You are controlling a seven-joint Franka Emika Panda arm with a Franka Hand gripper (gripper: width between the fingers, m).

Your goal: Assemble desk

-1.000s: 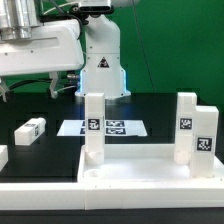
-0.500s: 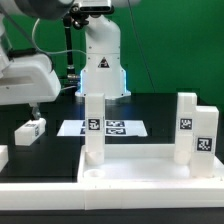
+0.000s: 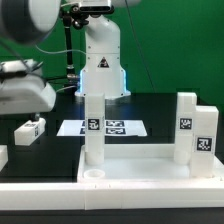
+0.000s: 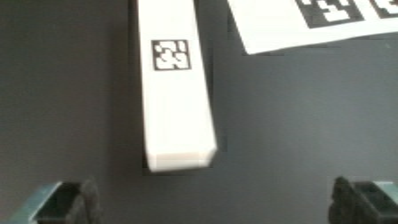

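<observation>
While the arm hangs low over the exterior view's left side of the black table [image 3: 150, 105], its gripper [image 4: 217, 200] stands spread to most of its full width and holds nothing, both fingertips [image 4: 63, 200] showing at the edge of the wrist view with bare table between them. Directly under the wrist camera lies a loose leg [image 4: 178, 85], flat on its side, tag upward, one blunt end pointing towards the gap between the jaws; in the exterior view the same leg [image 3: 30, 130] sits just beneath the arm's body. The marker board [image 3: 112, 127] lies near it, apart from it. At the front, the tabletop [image 3: 140, 170] lies rim-up with two legs already upright in its sockets, one [image 3: 94, 128] at the far corner on the exterior view's left, one [image 3: 195, 135] on the right.

The risk from here, as I judge it: the leg runs lengthwise into the jaw gap and only its end lies near the fingers. A grip taken at that end could let it swing or tilt once lifted, spoiling its seating in a socket. A descent slightly off line could push it across the table.
</observation>
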